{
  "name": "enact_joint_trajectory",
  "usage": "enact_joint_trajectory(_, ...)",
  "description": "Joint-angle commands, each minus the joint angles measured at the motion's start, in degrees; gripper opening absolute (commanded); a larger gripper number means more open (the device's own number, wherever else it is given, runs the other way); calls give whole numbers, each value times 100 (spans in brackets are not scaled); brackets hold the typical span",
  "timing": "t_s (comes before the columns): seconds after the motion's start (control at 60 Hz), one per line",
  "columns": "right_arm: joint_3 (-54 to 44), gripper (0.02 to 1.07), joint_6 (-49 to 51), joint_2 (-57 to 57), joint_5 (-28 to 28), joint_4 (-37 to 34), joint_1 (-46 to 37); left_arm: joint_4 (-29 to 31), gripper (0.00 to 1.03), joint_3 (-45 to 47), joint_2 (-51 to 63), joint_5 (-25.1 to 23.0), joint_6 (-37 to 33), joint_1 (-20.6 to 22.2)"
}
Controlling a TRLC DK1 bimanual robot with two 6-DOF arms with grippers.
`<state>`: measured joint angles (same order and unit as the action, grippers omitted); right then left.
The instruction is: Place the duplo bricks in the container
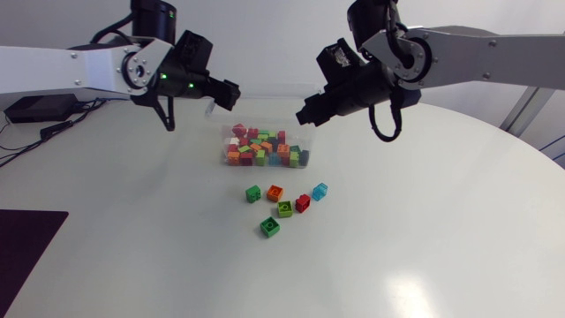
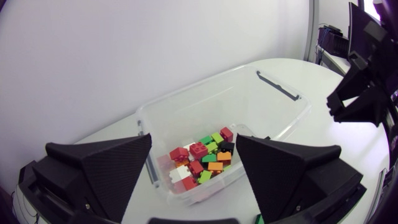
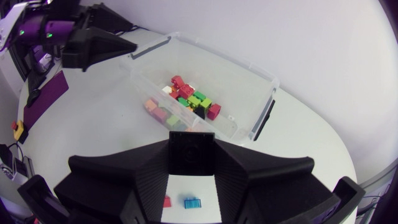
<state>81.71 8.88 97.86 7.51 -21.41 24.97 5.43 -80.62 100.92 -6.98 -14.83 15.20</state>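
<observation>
A clear plastic container (image 1: 300, 132) holding several coloured duplo bricks (image 1: 263, 148) stands at the table's back middle. Several loose bricks lie in front of it, among them a green brick (image 1: 253, 193), an orange brick (image 1: 274, 192), a red brick (image 1: 302, 203), a blue brick (image 1: 320, 191) and a dark green brick (image 1: 269, 227). My left gripper (image 1: 231, 91) hovers over the container's left end, open and empty; the container (image 2: 249, 93) shows ahead between its fingers (image 2: 106, 168). My right gripper (image 1: 307, 110) hangs over the container's right end, partly open and empty.
A dark purple mat (image 1: 26, 256) lies at the front left corner. A black box (image 1: 35, 108) sits at the far left. The table's curved edge (image 1: 530, 150) runs down the right side. Open white tabletop surrounds the loose bricks.
</observation>
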Motion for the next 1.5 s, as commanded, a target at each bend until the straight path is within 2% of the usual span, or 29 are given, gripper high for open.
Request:
enact_joint_trajectory(0.0,345,26,-194,365,14,102,-71,-112,98,512,-574,13,-99,-114)
enact_joint_trajectory(0.267,961,26,-388,1033,14,489,-124,-183,98,1971,-1462,-312,-679,79)
enact_joint_trajectory(0.6,1725,26,-528,1710,-92,779,17,-60,98,2701,-1391,-769,-1242,185)
enact_joint_trajectory(0.65,1919,32,-519,1938,-109,779,34,-25,98,2718,-1303,-805,-1277,185)
enact_joint_trajectory(0.7,2156,44,-511,2202,-118,752,43,28,98,2727,-1198,-866,-1338,211)
enact_joint_trajectory(0.767,2543,68,-511,2562,-171,585,52,28,98,2727,-925,-875,-1453,299)
enact_joint_trajectory(0.817,2701,90,-502,2676,-179,489,60,19,98,2718,-732,-875,-1558,378)
enact_joint_trajectory(0.85,2710,97,-502,2668,-188,489,78,28,98,2683,-591,-866,-1576,449)
enact_joint_trajectory(1.0,2481,100,-475,2307,-197,489,78,55,98,2446,-117,-857,-1576,651)
enact_joint_trajectory(1.15,1848,100,-396,1551,-179,497,34,63,98,2041,437,-752,-1576,791)
enact_joint_trajectory(1.333,873,100,-273,479,-127,497,25,72,98,1602,947,-708,-1602,800)
enact_joint_trajectory(1.483,-235,100,-185,-576,-21,506,-63,371,95,1171,1377,-602,-1813,774)
